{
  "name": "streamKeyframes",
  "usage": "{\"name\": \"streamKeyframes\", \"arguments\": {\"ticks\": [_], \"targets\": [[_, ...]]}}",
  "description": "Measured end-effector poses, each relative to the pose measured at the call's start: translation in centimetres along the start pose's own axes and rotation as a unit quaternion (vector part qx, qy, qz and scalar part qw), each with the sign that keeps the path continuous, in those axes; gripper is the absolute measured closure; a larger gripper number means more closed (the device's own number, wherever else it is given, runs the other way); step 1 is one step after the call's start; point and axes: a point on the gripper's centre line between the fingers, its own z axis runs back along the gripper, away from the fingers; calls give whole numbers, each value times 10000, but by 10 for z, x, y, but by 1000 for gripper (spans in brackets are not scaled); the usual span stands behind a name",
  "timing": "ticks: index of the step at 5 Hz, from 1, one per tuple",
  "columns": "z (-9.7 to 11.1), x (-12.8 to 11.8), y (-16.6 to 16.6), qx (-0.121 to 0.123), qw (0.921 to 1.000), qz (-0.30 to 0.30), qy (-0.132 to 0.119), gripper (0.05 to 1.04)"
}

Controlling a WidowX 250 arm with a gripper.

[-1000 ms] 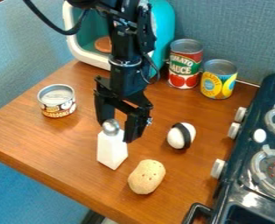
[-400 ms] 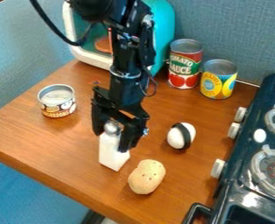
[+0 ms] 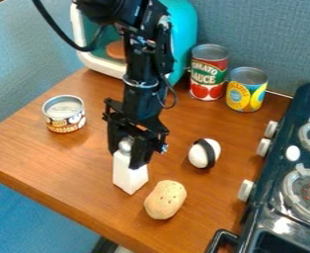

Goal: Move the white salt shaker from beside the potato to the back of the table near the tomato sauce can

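"TOMATO SAUCE" on red can (image 3: 208, 74); "MUSHROOMS" on short can (image 3: 64, 114).

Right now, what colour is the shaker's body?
The shaker's body is white, clearest in the camera view.

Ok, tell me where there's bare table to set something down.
Bare table lies between the short can and the white shaker, and between the potato and the stove. It's crowded where the gripper, shaker and potato bunch together.
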Motion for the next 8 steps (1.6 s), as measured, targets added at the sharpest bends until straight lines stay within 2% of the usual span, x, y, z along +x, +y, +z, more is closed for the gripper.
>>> {"name": "streamKeyframes", "arguments": {"ticks": [1,2,3,4,5,6,7,8], "targets": [[16,-1,9,-149,9995,233,-150,459],[48,19,23,3,9978,526,-404,459],[52,54,32,23,9978,585,-324,459],[44,86,43,-108,9973,629,-352,459],[36,116,50,-133,9970,622,-448,459],[30,125,54,-70,9974,623,-354,459],[27,126,55,-43,9968,688,-403,459],[25,124,52,-107,9965,783,-287,416]]}}
